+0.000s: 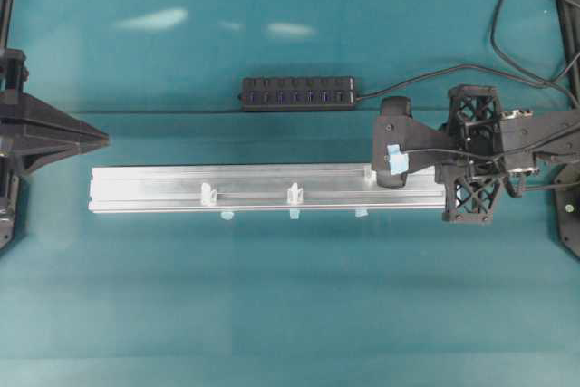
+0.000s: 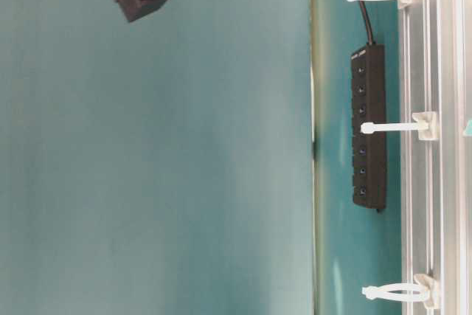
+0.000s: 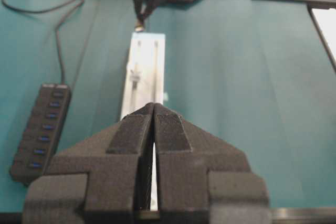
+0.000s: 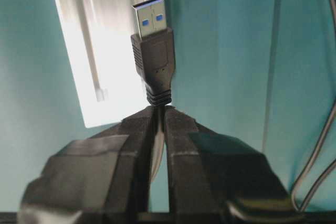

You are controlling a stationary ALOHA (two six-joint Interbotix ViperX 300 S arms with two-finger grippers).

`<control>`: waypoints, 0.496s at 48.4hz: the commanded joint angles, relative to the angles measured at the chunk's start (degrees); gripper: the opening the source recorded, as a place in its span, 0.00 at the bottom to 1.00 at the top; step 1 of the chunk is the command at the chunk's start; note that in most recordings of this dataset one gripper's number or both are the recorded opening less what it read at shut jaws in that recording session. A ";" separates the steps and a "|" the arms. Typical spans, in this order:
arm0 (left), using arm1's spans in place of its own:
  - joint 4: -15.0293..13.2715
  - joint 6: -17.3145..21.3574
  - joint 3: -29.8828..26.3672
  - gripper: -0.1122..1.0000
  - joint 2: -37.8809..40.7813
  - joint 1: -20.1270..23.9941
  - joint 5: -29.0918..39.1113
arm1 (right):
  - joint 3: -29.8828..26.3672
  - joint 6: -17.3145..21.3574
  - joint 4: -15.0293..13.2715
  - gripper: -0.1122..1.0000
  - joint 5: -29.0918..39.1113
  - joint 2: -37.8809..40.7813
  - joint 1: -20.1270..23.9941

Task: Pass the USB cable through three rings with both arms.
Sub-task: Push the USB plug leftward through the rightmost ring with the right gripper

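Teal table (image 1: 272, 296) lies bare below the silver rail (image 1: 254, 186). Right gripper (image 4: 157, 109), at the rail's right end, pinches the USB cable (image 4: 153, 51) behind its plug. Left gripper (image 3: 153, 109) is clenched, holding nothing, beyond the left end.

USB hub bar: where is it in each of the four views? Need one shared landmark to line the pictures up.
Overhead exterior: USB hub sits upper centre, just above the aluminium rail.
Table-level exterior: hub stands vertically at right, left of the rail.
Left wrist: hub at lower left, left of the rail.
Right wrist: not in view.
Shared landmark: the rail, also in right wrist.
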 commanded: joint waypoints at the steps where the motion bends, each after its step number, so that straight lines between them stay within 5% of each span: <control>1: 0.09 -0.09 -1.58 0.12 0.35 0.09 -0.26 | 0.18 0.97 0.00 0.04 -0.26 0.00 -0.53; 24: 0.00 -0.18 -1.67 0.12 0.44 0.44 -0.26 | 1.14 1.32 -0.09 0.04 -4.66 2.99 -1.05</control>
